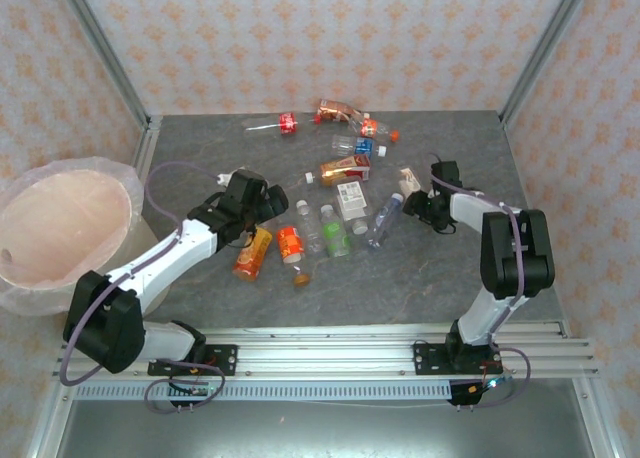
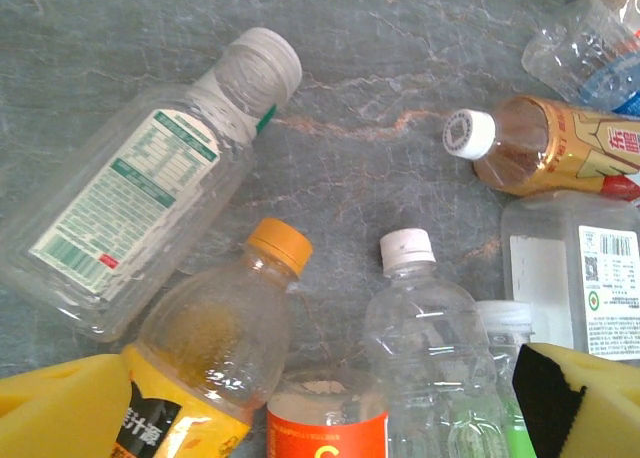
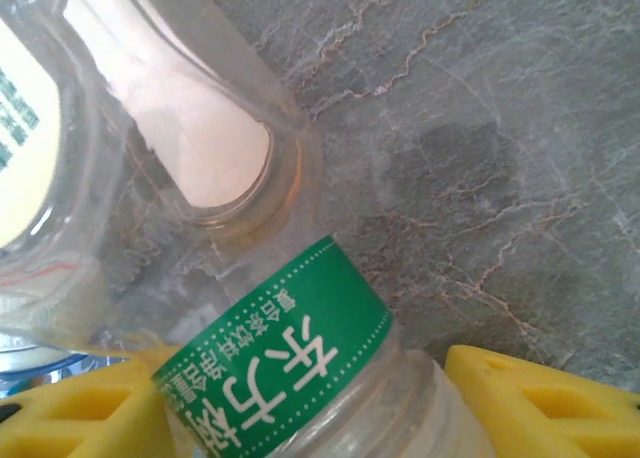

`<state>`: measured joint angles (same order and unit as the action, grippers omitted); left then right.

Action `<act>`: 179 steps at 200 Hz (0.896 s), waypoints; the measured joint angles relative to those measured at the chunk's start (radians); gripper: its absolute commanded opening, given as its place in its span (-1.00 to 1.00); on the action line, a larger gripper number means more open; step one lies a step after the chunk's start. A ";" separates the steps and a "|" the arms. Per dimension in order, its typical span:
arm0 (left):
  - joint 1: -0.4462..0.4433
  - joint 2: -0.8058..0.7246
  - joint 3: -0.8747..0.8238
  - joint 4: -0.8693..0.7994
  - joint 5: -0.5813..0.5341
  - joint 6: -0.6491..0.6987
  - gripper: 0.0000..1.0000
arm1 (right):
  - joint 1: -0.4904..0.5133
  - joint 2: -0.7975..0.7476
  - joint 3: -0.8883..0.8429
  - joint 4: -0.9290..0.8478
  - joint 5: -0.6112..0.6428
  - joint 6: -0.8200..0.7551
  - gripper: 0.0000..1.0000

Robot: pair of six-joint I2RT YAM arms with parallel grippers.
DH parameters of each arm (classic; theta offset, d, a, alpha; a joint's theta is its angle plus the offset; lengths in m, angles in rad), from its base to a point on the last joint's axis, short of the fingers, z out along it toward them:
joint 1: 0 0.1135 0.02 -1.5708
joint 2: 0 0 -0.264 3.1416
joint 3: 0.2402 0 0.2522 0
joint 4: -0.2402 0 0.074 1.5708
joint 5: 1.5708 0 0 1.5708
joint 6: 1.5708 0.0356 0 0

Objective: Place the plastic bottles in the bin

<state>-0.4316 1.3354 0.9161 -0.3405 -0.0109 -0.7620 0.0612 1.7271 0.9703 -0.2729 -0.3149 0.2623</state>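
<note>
My right gripper [image 3: 310,418] has its yellow fingers [image 3: 545,403] partly open and closing on either side of a clear bottle with a green band [image 3: 275,348]. The bottle lies on the grey marbled table [image 3: 480,128], and I cannot tell whether the fingers press on it. Just beside it, to the left, lies another clear bottle [image 3: 130,128]. My left gripper [image 2: 320,408] stands wide and holds nothing. It hovers over an orange-capped bottle [image 2: 215,348], a white-capped clear bottle [image 2: 420,318] and an orange-labelled bottle [image 2: 325,428], which lie side by side. Seen from above, the plastic bottles [image 1: 340,193] are scattered over the middle of the table, with my left gripper at their left edge and my right at their right. The bin [image 1: 70,218], lined with a clear bag, stands off the table's left edge, well apart from them.
</note>
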 measured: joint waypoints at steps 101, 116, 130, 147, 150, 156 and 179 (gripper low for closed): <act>-0.071 0.029 0.045 0.025 0.004 -0.002 1.00 | 0.006 -0.066 -0.074 0.040 0.083 0.045 -0.35; -0.071 0.029 0.044 0.055 0.011 -0.009 1.00 | 0.007 -0.129 -0.131 0.085 0.080 0.044 -0.42; -0.072 0.029 0.044 0.092 0.024 -0.019 1.00 | 0.011 -0.186 -0.164 0.111 0.080 0.040 -0.44; -0.077 0.029 0.045 0.133 0.047 -0.026 1.00 | 0.012 -0.246 -0.181 0.147 0.079 0.029 -0.44; -0.077 0.029 0.045 0.141 0.054 -0.026 1.00 | 0.012 -0.257 -0.182 0.154 0.075 0.027 -0.44; -0.079 0.029 0.045 0.154 0.065 -0.027 1.00 | 0.012 -0.278 -0.187 0.166 0.065 0.021 -0.44; -0.079 0.029 0.048 0.207 0.137 -0.026 1.00 | 0.016 -0.360 -0.203 0.203 -0.010 -0.001 -0.47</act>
<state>-0.5110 1.3643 0.9642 -0.1333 0.1265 -0.7879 0.0776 1.3666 0.7677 -0.0700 -0.3252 0.2611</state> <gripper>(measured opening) 0.999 0.398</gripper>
